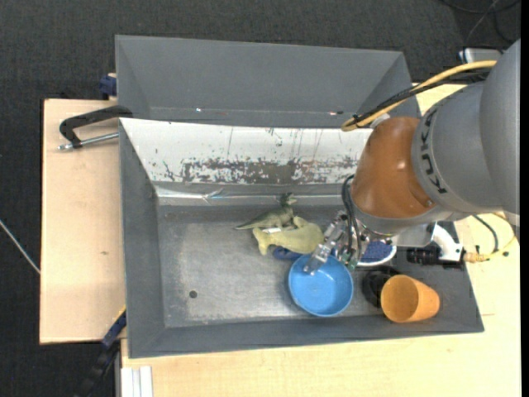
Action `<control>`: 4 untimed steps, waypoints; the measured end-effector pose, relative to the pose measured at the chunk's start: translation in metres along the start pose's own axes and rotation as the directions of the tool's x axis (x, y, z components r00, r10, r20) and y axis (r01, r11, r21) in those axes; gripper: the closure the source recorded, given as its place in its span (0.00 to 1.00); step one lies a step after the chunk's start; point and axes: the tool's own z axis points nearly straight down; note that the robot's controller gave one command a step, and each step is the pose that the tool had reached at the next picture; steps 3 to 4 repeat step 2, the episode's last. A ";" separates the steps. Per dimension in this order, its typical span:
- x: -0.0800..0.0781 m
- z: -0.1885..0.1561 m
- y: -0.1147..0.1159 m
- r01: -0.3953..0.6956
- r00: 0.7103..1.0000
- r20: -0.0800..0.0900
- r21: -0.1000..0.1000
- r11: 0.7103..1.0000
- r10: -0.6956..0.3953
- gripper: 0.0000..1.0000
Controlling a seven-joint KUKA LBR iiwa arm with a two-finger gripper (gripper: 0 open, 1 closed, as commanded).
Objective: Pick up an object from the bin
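Note:
My gripper [329, 251] hangs low at the right of the bin, its tip at the upper rim of a round blue bowl [321, 290] that sits upright near the front wall. Just left of the gripper lies a pale yellow-green toy dinosaur [285, 233], touching the bowl's upper left edge. An orange cup [407, 298] lies on its side to the right of the bowl, with a black thing [374, 284] at its mouth. A blue and white thing [378, 251] peeks out from under the arm.
The arm's orange cover and grey body hide the bin's right side. The left half of the bin floor is bare metal. The back wall rises steeply behind the dinosaur.

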 end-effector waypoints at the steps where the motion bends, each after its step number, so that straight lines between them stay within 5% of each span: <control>1: -0.001 -0.034 0.002 0.003 1.000 0.007 -0.007 1.000 -0.003 1.00; 2: -0.003 -0.122 0.003 0.005 1.000 0.008 -0.008 1.000 -0.005 1.00; 4: -0.003 -0.122 0.003 0.005 1.000 0.008 -0.008 1.000 -0.005 1.00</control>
